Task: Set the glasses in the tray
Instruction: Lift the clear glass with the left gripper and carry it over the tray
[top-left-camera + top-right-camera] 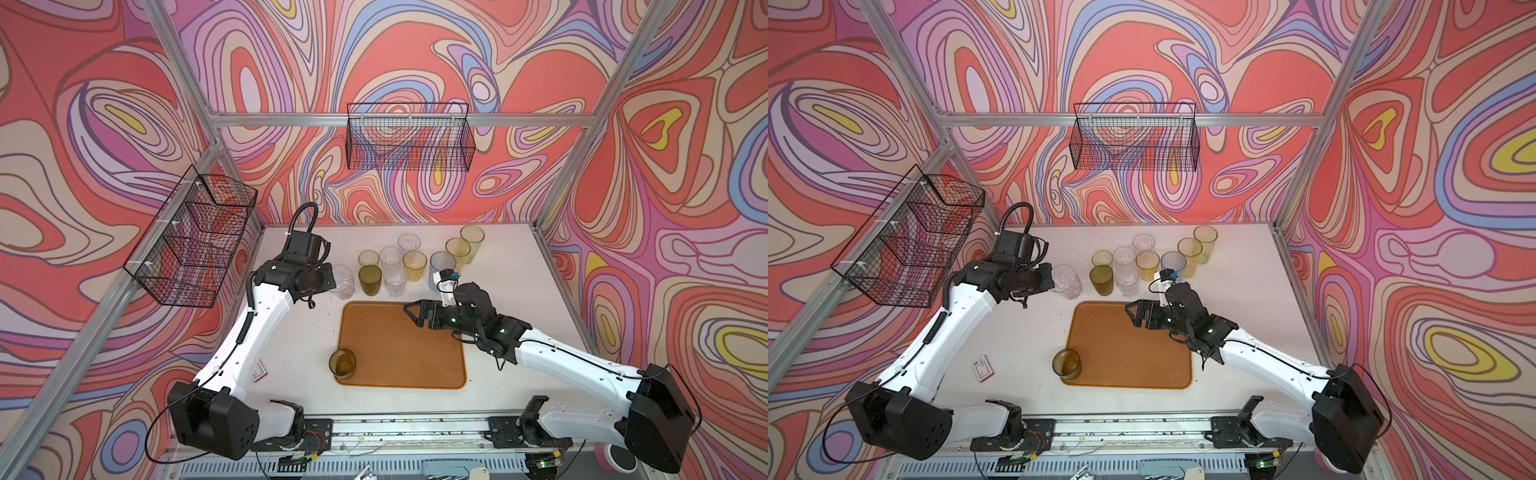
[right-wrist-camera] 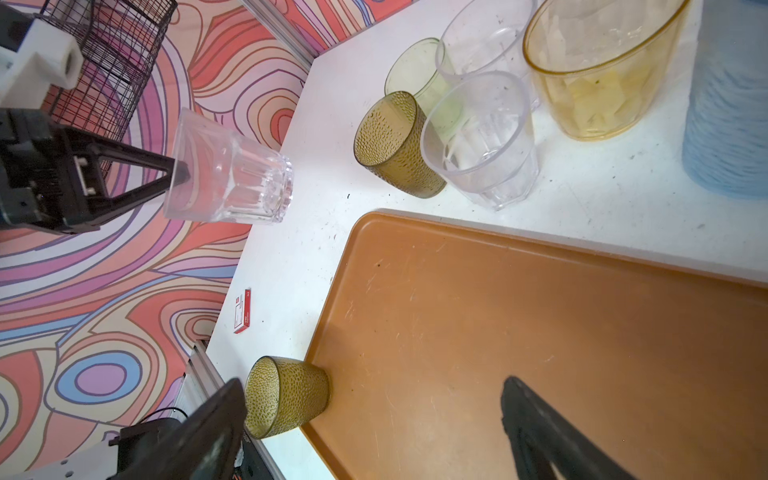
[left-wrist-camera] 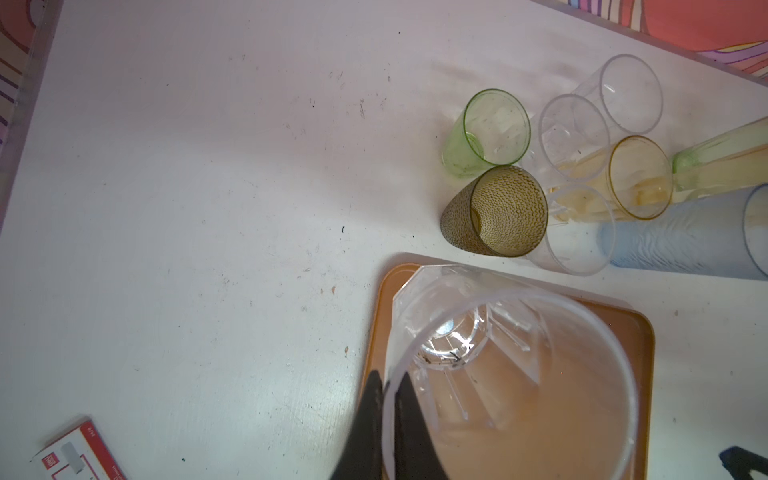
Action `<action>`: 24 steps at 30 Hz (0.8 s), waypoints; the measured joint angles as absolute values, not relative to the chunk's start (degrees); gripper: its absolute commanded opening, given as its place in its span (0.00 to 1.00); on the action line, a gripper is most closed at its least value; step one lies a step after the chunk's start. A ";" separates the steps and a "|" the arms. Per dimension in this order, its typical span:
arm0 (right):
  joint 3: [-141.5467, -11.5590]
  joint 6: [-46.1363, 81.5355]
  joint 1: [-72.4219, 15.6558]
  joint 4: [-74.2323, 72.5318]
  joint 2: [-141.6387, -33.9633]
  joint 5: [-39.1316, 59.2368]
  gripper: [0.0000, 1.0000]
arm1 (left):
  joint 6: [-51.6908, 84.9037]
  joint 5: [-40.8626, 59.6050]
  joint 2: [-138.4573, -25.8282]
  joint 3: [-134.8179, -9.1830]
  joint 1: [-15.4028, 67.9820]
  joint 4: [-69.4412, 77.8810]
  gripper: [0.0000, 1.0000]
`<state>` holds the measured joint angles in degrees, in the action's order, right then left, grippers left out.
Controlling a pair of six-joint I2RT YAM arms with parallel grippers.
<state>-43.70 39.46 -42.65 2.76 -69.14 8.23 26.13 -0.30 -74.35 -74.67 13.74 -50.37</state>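
One clear glass (image 2: 241,178), rim inside left claw (image 2: 179,172)

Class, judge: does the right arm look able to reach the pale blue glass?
Probably yes: the right gripper hangs open nearby, and the pale blue glass is unblocked on that side.

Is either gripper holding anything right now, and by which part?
The left gripper pinches the clear ribbed tumbler by its rim wall, one finger inside and one outside. The right gripper is open and holds nothing.
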 measured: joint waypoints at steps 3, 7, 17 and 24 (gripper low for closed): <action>-43.70 38.46 -42.65 2.92 -69.12 8.62 0.98 | 26.15 -0.16 -72.34 -73.32 14.92 -51.48 0.00; -43.68 37.43 -42.65 3.46 -69.04 9.04 0.98 | 26.20 0.21 -70.67 -69.45 16.45 -51.88 0.00; -40.75 38.09 -42.65 2.46 -68.71 10.20 0.98 | 26.81 0.10 -70.41 -60.62 17.17 -51.77 0.00; -38.15 41.17 -42.65 -0.32 -68.71 10.28 0.98 | 26.81 -0.05 -70.76 -60.36 17.21 -50.78 0.00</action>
<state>-38.15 41.17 -42.65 -0.32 -68.71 10.28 26.81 -0.05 -70.76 -60.36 17.21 -50.78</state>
